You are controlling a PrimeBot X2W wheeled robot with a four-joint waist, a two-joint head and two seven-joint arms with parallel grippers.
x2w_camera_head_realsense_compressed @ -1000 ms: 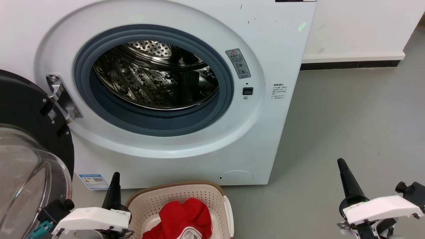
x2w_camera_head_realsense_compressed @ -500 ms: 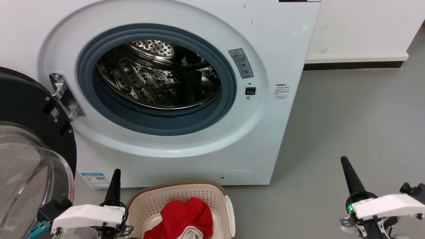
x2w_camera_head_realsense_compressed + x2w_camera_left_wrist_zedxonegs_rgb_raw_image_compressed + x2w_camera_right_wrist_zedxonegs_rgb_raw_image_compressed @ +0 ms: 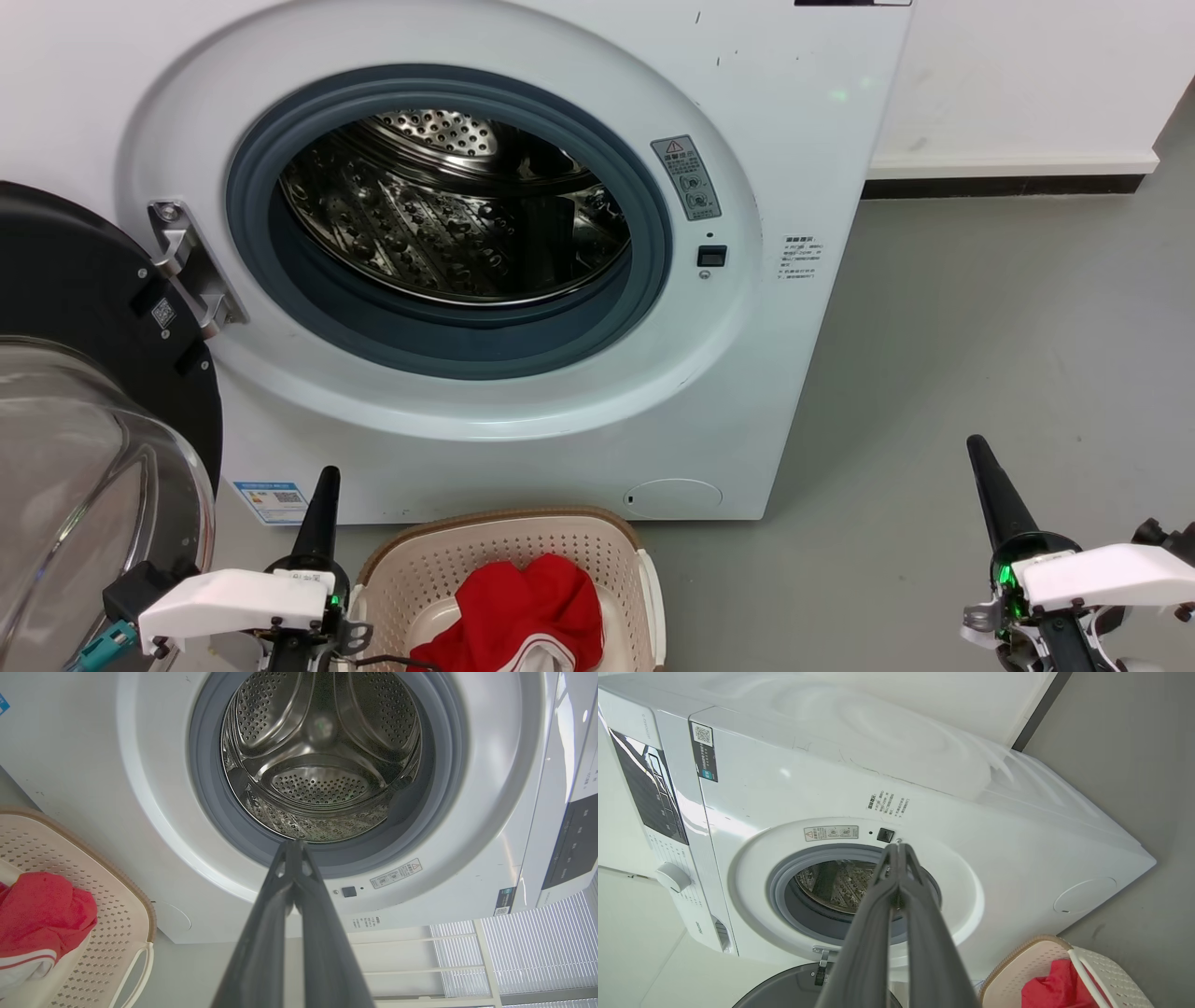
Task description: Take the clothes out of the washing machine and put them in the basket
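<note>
Washing machine: white front-loader; black-rimmed glass door swung open at 9 o'clock in the head view; perforated steel drum in plain sight.
Basket: cream, brown rim, on the grey floor at 6 o'clock, near the washer's foot.
Clothes: red, white stripe trim showing, heaped inside the basket.
Left gripper: 7 o'clock, just beside the basket, fingertips pressed together.
Right gripper: 5 o'clock, well apart from the basket, fingertips pressed together.

Clothes in the basket, just before the washing machine.
</note>
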